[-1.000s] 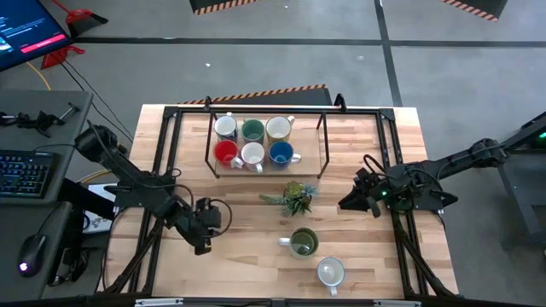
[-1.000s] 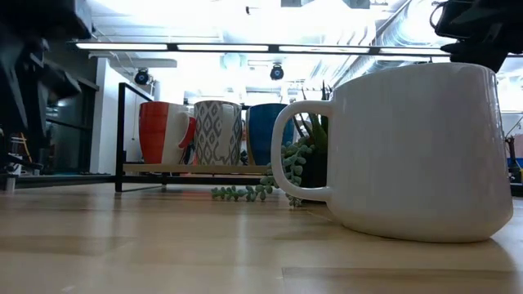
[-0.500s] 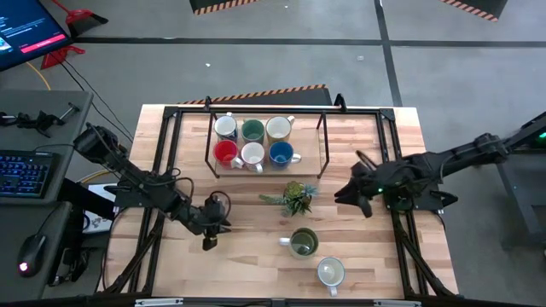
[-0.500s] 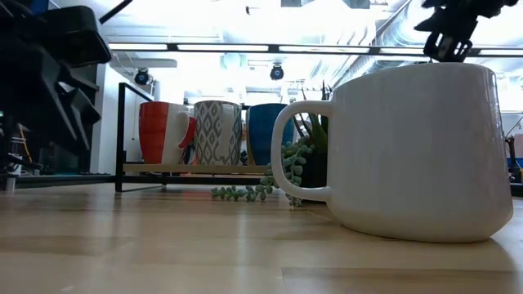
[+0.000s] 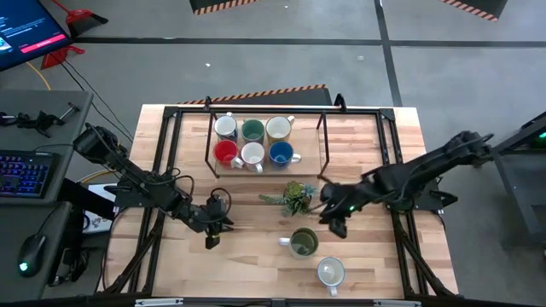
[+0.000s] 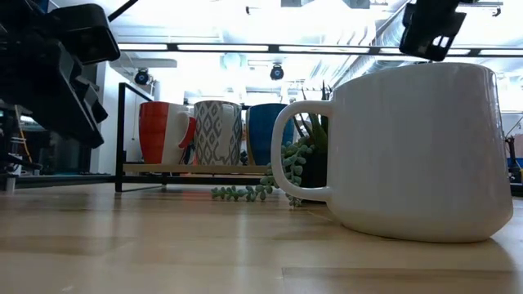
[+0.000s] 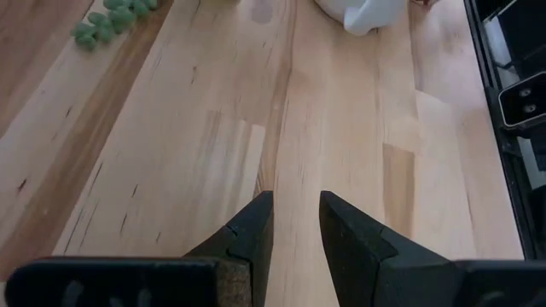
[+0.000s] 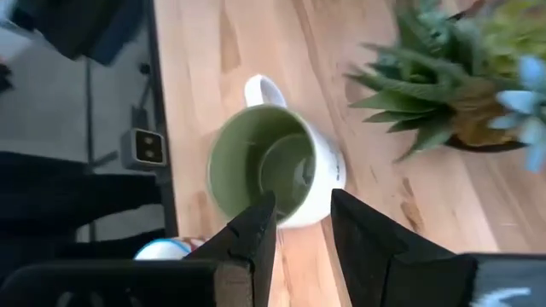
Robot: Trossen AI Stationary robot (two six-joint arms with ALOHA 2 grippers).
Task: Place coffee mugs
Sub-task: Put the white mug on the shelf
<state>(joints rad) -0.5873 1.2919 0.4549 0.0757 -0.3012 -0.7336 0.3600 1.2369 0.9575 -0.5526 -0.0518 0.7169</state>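
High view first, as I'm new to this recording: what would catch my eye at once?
Six coffee mugs stand packed in two rows on a black-framed rack at the table's far side. Nearer, beside a spiky plant, the right claw hangs open by an olive mug, with a white mug at the near edge. The left claw waits, open, over bare wood.

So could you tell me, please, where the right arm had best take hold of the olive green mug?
Probably by the rim, from above. The olive green mug stands upright with its mouth open, handle pointing toward the left arm's side. The right gripper hovers beside it with jaws open, so one jaw could drop inside the wall opposite the handle.
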